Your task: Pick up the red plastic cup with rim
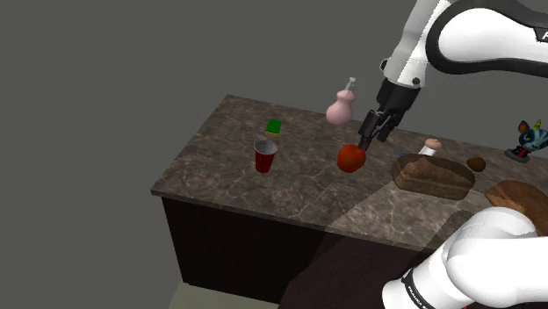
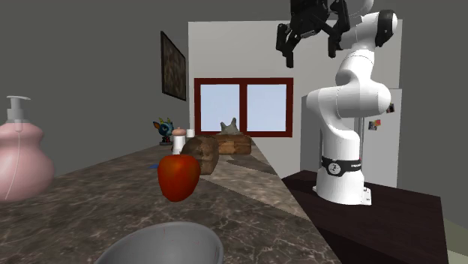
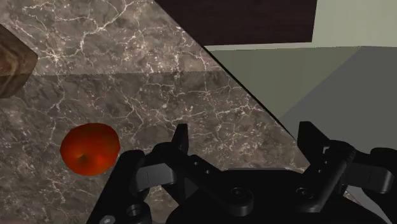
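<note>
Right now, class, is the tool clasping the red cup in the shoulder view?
No: the open tool hangs near the red apple, apart from the red cup.

The second exterior view's edges cut off the pink bottle and a grey rounded thing.

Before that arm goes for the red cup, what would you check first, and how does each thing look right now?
Tool open: ok, fingers stand apart.
Tool empty: ok, nothing between them.
Red cup upright on the counter: ok.
Tool above the cup: not ok, it hangs by the apple, with the cup toward the shoulder view's left.
Room around the cup: ok, the green object stands apart.
</note>
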